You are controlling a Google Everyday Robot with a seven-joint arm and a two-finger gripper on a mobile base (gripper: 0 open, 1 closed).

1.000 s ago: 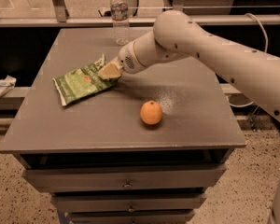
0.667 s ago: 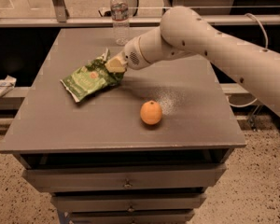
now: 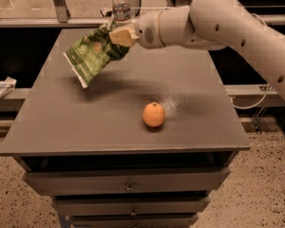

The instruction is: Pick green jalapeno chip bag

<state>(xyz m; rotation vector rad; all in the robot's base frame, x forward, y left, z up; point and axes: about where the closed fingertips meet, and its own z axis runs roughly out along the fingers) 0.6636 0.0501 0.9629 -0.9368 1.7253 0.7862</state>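
The green jalapeno chip bag [image 3: 91, 55] hangs in the air above the left part of the grey table [image 3: 109, 118], tilted, with its white bottom seam pointing down-left. My gripper [image 3: 115, 34] is shut on the bag's upper right corner and holds it clear of the tabletop. The white arm reaches in from the right.
An orange [image 3: 154, 114] sits on the table right of centre, toward the front. A clear water bottle [image 3: 120, 7] stands at the table's back edge, just behind the gripper. Drawers run below the table front. A crumpled white item [image 3: 1, 88] lies on a low ledge at left.
The gripper has lifted the chip bag off the table and carried it upward; the bag now hangs free. The orange and bottle have not moved.
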